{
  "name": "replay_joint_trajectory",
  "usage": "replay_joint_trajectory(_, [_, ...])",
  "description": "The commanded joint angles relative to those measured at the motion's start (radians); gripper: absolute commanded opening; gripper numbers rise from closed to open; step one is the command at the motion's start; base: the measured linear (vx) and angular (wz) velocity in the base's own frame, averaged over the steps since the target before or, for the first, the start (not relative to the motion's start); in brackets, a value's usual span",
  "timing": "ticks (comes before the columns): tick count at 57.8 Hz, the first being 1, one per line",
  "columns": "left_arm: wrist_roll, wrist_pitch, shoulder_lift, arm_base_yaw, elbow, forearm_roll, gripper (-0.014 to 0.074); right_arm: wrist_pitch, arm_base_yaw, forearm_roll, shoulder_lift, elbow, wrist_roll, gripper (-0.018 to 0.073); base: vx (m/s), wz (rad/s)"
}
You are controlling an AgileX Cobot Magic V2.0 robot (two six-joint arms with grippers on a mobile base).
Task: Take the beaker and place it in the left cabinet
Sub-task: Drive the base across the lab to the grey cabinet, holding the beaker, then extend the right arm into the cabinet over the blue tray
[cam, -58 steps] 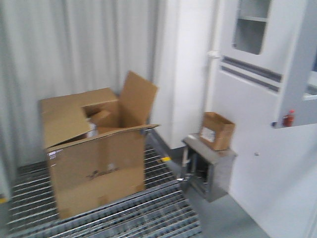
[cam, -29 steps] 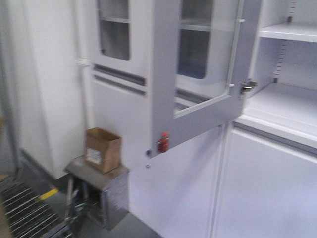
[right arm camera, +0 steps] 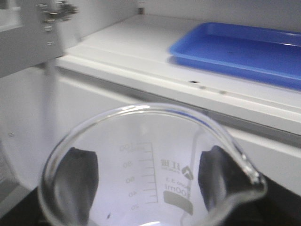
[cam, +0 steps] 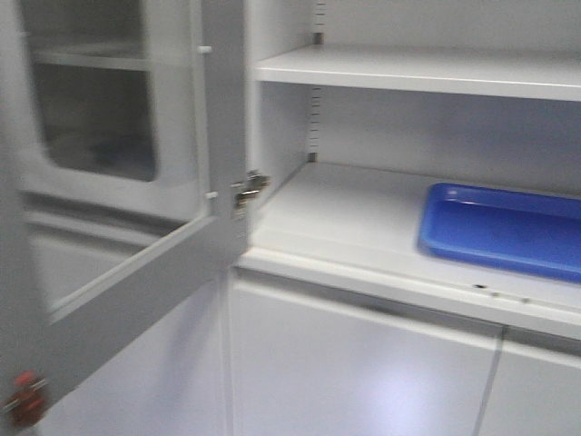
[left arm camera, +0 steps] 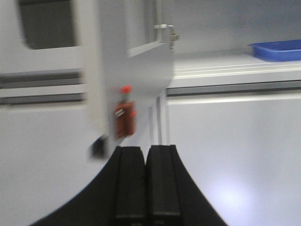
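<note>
Beaker [right arm camera: 150, 179]: clear glass, flared rim, spout at 4 o'clock in your right wrist view, white graduation print facing the camera. It sits outside the cabinet, in front of the open shelf.

Right claw [right arm camera: 148, 181]: pinching the beaker. You see one dark pad [right arm camera: 80, 181] at 9 o'clock through the glass and the other at 3 o'clock.

Left claw [left arm camera: 146, 186]: black fingers pressed together, holding nothing.

Left cabinet [cam: 345, 213]: pale grey-white, at 12 o'clock from the beaker. The left part of the lower shelf is bare. An upper shelf [cam: 408, 68] runs above it, and a slotted strip [cam: 315, 109] runs up the back corner.

Blue tray [cam: 504, 227]: flat on the lower shelf, at 1 o'clock from the beaker.

Door [cam: 222, 136]: glazed, swung open at 9 o'clock in your front view.

Red tag [left arm camera: 124, 115]: on the door's lower part, at 11 o'clock above your left claw. It is too blurred to identify.
</note>
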Motion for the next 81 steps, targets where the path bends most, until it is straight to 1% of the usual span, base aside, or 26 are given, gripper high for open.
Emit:
replay_joint_trajectory(1, [-0.004, -0.084, -0.019, -0.003, 0.016, -0.007, 0.0001, -0.080, -0.007, -0.027, 0.007, -0.030, -0.002, -0.0006, 0.33, -0.74])
replay_joint_trajectory(18, [-0.004, -0.084, -0.019, -0.004, 0.016, -0.007, 0.0001, -0.080, -0.007, -0.027, 0.007, -0.030, -0.002, -0.0006, 0.28, -0.69])
replay_joint_trajectory(37, [-0.004, -0.084, -0.019, -0.004, 0.016, -0.007, 0.0001, -0.080, -0.007, -0.027, 0.007, -0.030, -0.002, -0.0006, 0.17, -0.39])
replay_joint_trajectory(58, [-0.004, -0.084, -0.019, -0.004, 0.016, -0.007, 0.0001, -0.080, -0.007, -0.027, 0.007, -0.030, -0.002, -0.0006, 0.12, -0.18])
replay_joint_trajectory(81, [-0.004, -0.084, -0.019, -0.004, 0.016, -0.007, 0.0001, -0.079, -0.007, -0.027, 0.007, -0.030, -0.002, -0.0006, 0.14, 0.03])
